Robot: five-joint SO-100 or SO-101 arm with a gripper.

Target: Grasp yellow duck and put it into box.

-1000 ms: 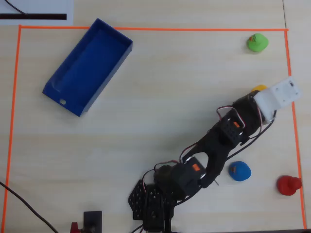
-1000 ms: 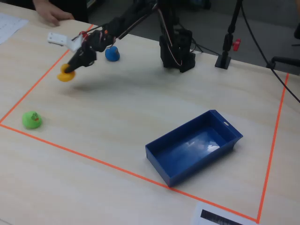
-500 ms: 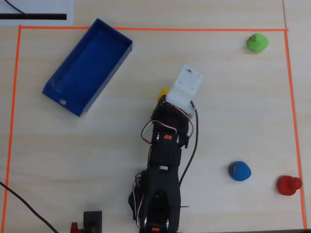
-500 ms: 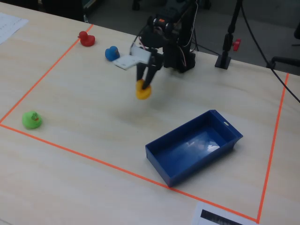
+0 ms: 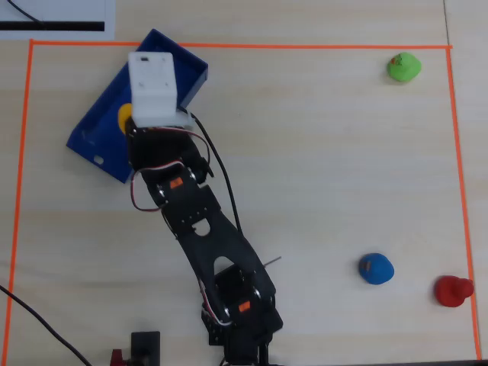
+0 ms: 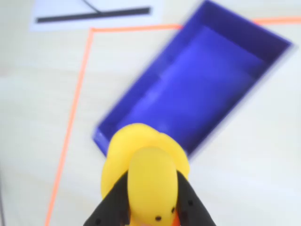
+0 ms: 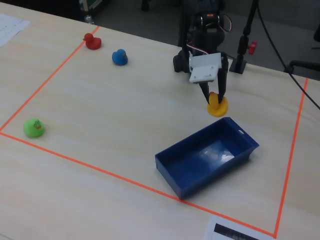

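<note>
The yellow duck (image 6: 146, 172) is pinched between my gripper's (image 6: 153, 181) two black fingers (image 6: 113, 202) in the wrist view. In the fixed view the gripper (image 7: 215, 97) holds the duck (image 7: 218, 106) high above the table, by the far long wall of the blue box (image 7: 192, 172). In the overhead view only a yellow edge of the duck (image 5: 123, 116) shows beside the white wrist mount (image 5: 156, 84), over the box (image 5: 95, 130). In the wrist view the box (image 6: 207, 80) lies just beyond the duck and looks empty.
A green duck (image 5: 403, 67) sits at the far right corner of the orange tape outline (image 5: 244, 46). A blue duck (image 5: 375, 268) and a red duck (image 5: 452, 290) sit at the lower right. A white sheet (image 6: 99, 12) lies beyond the tape.
</note>
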